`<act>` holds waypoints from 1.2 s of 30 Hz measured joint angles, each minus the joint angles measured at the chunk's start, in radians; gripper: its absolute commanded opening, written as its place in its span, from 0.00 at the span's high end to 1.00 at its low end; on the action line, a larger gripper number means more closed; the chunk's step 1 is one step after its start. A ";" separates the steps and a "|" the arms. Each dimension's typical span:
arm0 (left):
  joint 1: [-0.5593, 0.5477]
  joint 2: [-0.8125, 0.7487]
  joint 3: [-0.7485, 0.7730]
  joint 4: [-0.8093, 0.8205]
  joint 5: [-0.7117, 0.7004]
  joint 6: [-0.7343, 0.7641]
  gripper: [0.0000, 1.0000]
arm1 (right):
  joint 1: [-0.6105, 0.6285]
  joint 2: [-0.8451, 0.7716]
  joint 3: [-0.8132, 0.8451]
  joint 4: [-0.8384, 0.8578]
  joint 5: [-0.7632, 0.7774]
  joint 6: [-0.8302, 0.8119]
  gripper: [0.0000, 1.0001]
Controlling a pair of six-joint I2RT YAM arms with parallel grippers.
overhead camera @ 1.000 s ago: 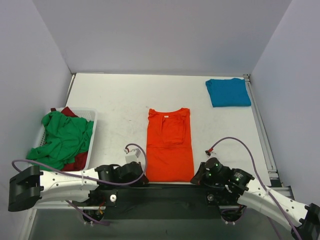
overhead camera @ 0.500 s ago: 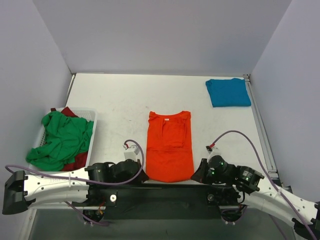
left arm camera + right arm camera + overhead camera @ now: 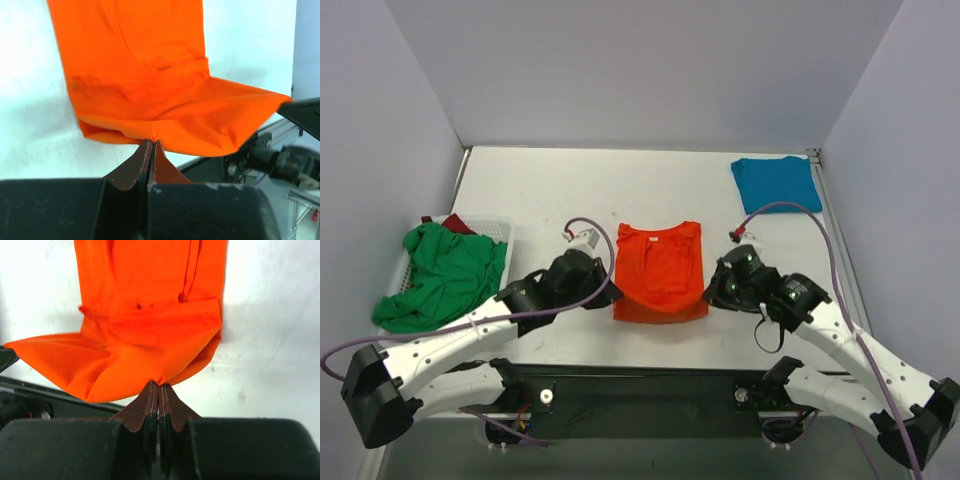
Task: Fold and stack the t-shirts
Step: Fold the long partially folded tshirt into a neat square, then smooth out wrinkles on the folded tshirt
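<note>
The orange-red t-shirt (image 3: 660, 268) lies mid-table with its near hem lifted off the surface and carried towards the collar. My left gripper (image 3: 612, 294) is shut on the hem's left corner (image 3: 152, 138). My right gripper (image 3: 708, 292) is shut on the hem's right corner (image 3: 160, 381). A folded teal blue t-shirt (image 3: 775, 184) lies at the far right. A green t-shirt (image 3: 445, 272) is heaped in the basket over a dark red one (image 3: 458, 225).
The white lattice basket (image 3: 504, 236) stands at the left edge of the table. A metal rail (image 3: 840, 250) runs along the right side. The dark frame of the arm bases (image 3: 650, 385) lines the near edge.
Both grippers have risen from the near edge and moved away from the bases, lifting the orange-red shirt's hem and carrying it over the shirt's lower half.
</note>
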 measured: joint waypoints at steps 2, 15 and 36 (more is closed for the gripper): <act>0.069 0.057 0.042 0.009 0.042 0.026 1.00 | -0.067 0.057 0.057 0.005 -0.029 -0.039 1.00; 0.394 0.563 0.420 0.175 0.232 0.092 1.00 | -0.423 0.653 0.502 0.104 -0.283 -0.204 1.00; 0.648 1.093 0.757 0.351 0.486 0.134 0.40 | -0.624 1.347 1.019 0.159 -0.452 -0.247 0.51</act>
